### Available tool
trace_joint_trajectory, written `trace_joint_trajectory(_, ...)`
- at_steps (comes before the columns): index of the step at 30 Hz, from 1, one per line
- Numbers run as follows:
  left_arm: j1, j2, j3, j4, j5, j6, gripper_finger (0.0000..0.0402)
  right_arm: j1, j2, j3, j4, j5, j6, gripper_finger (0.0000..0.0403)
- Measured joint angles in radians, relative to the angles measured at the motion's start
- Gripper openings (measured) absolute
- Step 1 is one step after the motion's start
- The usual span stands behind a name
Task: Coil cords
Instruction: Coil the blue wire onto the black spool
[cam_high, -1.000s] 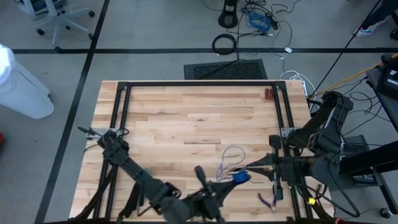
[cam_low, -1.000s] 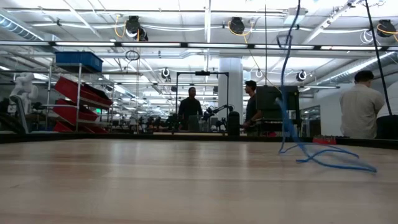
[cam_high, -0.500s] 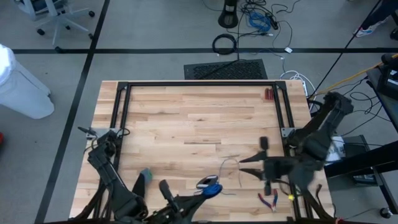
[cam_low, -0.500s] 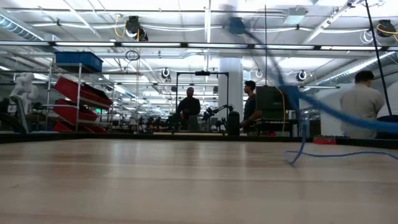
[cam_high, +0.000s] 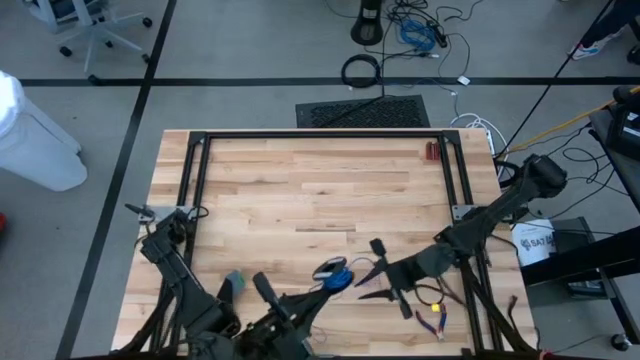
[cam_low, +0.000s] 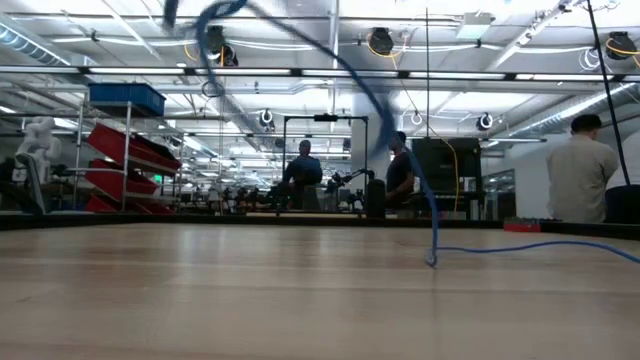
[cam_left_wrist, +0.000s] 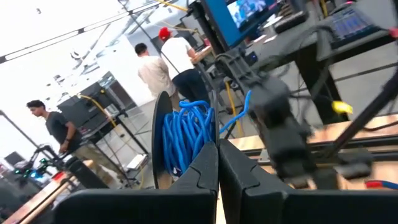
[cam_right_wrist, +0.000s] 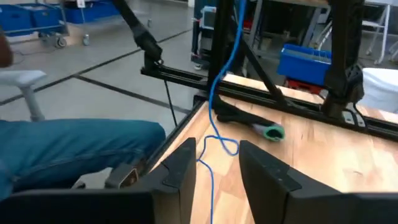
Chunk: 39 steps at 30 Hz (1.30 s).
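Pinching thin glossy blue cord bundle (cam_left_wrist: 186, 134) w/ my left gripper (cam_left_wrist: 217, 163), loops upright; right gripper (cam_right_wrist: 216, 163) fingers apart, loose strand between.

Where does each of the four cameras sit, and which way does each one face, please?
High view: overhead, straight down on the table; both arms show, left tool by the blue cord, right tool beside it.
Low view: at tabletop height, level across the wood into the room; no arm visible.
Left wrist view: behind the shut left tool, facing the coiled cord.
Right wrist view: behind the open right tool, facing the hanging cord.
All four share the cord.
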Motion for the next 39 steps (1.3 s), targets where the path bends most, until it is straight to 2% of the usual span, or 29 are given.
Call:
trace_joint_trajectory(5,0.044,0.0,0.0,0.0,0.013,-0.001,0.0,-0.057,0.137,0.0,0.14,0.004,-0.007,0.0152)
trace_joint_trajectory(10,0.063,0.0,0.0,-0.001,0.016,0.0,0.0,-0.096,0.246,0.0,0.308,0.055,-0.03,0.0187)
trace_joint_trajectory(18,0.064,0.0,0.0,-0.001,0.016,0.005,0.0,-0.104,0.295,0.0,0.336,-0.074,-0.001,0.0193)
trace_joint_trajectory(23,0.064,0.0,0.0,-0.002,0.016,0.004,0.0,-0.103,0.295,0.0,0.357,-0.212,0.029,0.0194)
trace_joint_trajectory(32,0.066,0.0,0.0,-0.001,0.029,0.002,0.0,-0.115,0.346,0.001,0.371,-0.109,0.019,0.019)
trace_joint_trajectory(39,0.066,0.0,0.0,-0.001,0.045,-0.003,0.0,-0.124,0.415,0.004,0.479,-0.098,0.0,0.0188)
